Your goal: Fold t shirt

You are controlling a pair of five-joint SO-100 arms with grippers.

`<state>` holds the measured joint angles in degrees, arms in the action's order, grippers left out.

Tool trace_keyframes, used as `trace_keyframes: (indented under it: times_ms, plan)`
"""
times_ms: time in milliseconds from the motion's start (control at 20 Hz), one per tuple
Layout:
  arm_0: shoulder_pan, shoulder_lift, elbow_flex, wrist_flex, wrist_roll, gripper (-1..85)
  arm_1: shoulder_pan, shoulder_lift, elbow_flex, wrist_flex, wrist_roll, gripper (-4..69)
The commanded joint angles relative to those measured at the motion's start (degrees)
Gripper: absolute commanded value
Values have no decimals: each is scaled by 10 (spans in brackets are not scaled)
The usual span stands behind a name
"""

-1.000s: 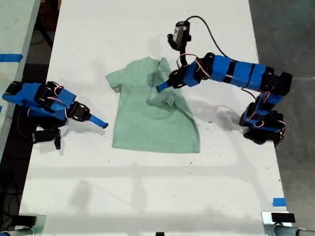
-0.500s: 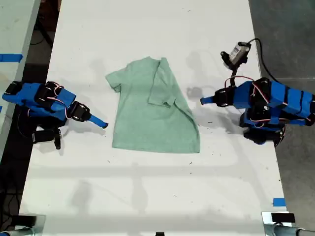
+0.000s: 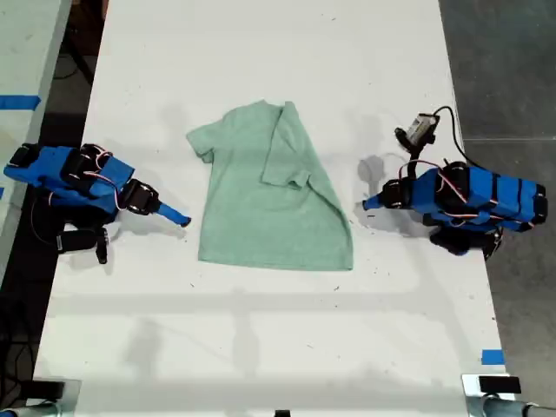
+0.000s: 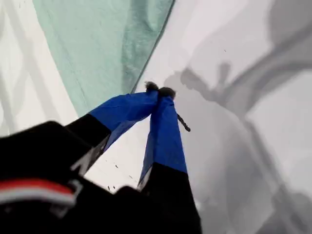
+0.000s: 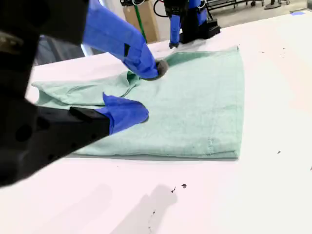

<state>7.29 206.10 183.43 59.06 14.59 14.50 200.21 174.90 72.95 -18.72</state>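
1. The t shirt [image 3: 252,217] lies on the white table [image 3: 261,347], about midway between my two arms, with its neck toward the exterior view's top and its hem toward the bottom.
2. The sleeve and side on the exterior view's right are turned in over the body, leaving a slanted edge there. The other sleeve lies spread out flat. I judge that one side fold is done and the matching one is not yet done.
3. My first gripper [image 3: 372,204] sits low on the exterior view's right, just off the shirt's folded edge. In its wrist view the blue jaw tips meet with nothing between them. It touches no cloth, so the fold lies undisturbed.
4. My second gripper [image 5: 141,92] is on the exterior view's left, near the unfolded side. Its jaws stand apart and empty, and it looks across the shirt toward the other arm. Parted and aimed at the near edge, it seems well set for picking up that side.
5. The next move likely calls for a shallow pinch of the near edge or sleeve. A deep bite could drag the whole shirt and loosen the finished fold.
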Motion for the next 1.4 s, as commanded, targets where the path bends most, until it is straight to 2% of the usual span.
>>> trace_keyframes:
  times_ms: [0,250,350,1350]
  plan:
    - [-2,4,4,1,5,101,11,8,32,18,39,14]
    - [-2,4,4,1,5,101,15,8,32,30,64,18]
    - [-2,4,4,1,5,101,15,8,32,31,76,-5]
    - [-2,4,4,1,5,101,14,8,32,31,77,-5]
